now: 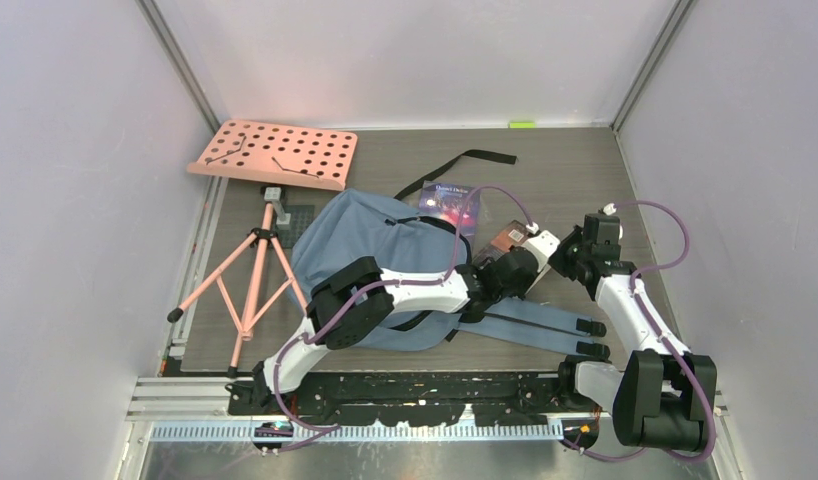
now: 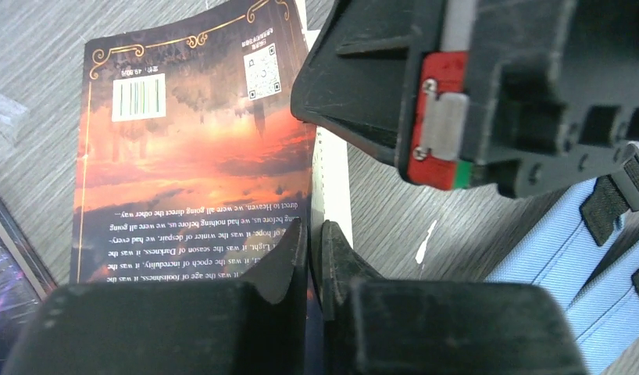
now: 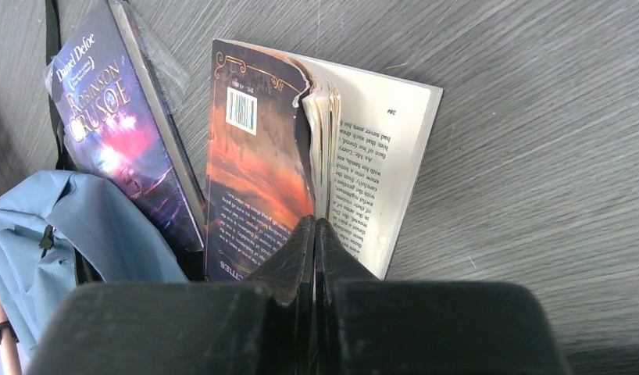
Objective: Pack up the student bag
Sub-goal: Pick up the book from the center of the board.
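Top view, bag: the student bag (image 1: 355, 235) lies flat at mid-table, the left arm stretched across it and its padded shoulder straps (image 1: 535, 325) trailing toward the right arm.
Top view, books: an orange paperback (image 1: 505, 238) lies just off the bag's right edge, with the Robinson Crusoe book (image 1: 450, 198) behind it, touching the bag.
Top view, claws: the left gripper (image 1: 507, 268) and right gripper (image 1: 545, 245) crowd the paperback, nearly touching each other.
Top view, bystander: a pink music stand (image 1: 275, 155) stands at far left, right beside the bag.
Left wrist, claw: the fingers are drawn narrow at the back cover's free edge (image 2: 311, 187), apparently nipping it.
Left wrist, hazard: the right gripper's body looms just above, so a bump between the two claws looks likely.
Right wrist, claw: the fingers (image 3: 297, 250) are pressed tight on a thin sheaf where cover meets pages, and the book splays open.
Right wrist, bag: blue fabric (image 3: 35, 242) sits at lower left beside Robinson Crusoe; no opening shows.
Risk, tearing: if the two claws on one book pull different ways, cover or pages would probably rip.
Risk, dropping: held by a few leaves, the heavy block may swing or slip.
Risk, packing: a fanned book would likely catch on the bag's mouth.
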You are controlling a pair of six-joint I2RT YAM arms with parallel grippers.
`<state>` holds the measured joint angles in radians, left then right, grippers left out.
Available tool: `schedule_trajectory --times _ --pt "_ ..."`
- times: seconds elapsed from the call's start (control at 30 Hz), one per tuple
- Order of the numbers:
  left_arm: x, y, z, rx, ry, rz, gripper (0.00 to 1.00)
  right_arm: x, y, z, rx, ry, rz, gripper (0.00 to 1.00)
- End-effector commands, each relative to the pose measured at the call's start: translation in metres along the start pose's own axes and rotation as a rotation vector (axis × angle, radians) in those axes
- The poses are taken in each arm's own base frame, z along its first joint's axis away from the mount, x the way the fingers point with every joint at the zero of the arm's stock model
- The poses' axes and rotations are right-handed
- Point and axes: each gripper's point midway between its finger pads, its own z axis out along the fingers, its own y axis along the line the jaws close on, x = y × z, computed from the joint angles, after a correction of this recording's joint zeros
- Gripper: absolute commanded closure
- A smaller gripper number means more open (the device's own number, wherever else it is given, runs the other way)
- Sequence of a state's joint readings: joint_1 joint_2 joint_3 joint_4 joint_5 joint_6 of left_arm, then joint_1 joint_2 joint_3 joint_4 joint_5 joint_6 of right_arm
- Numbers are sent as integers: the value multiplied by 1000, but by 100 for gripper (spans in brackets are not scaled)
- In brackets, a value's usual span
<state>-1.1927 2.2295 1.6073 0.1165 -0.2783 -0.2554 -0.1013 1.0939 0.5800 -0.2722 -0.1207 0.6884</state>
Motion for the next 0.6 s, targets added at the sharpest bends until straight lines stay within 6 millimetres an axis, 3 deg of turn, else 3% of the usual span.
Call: schedule_trajectory --times 0.0,0.13,0.23,0.4,0.57 --pt "-4 11 -6 -47 10 59 100 -29 23 -4 -63 -93 19 99" --pt "-8 9 -9 -40 4 48 100 -25 20 -1 -49 -73 39 94" --pt "-13 8 -12 -33 -6 36 100 -21 16 3 -32 -59 59 75" --pt "-14 9 -13 -35 -8 31 100 -15 11 9 -21 -45 93 51" --pt "-18 9 -16 -34 -19 16 100 -11 6 14 -5 -36 109 45"
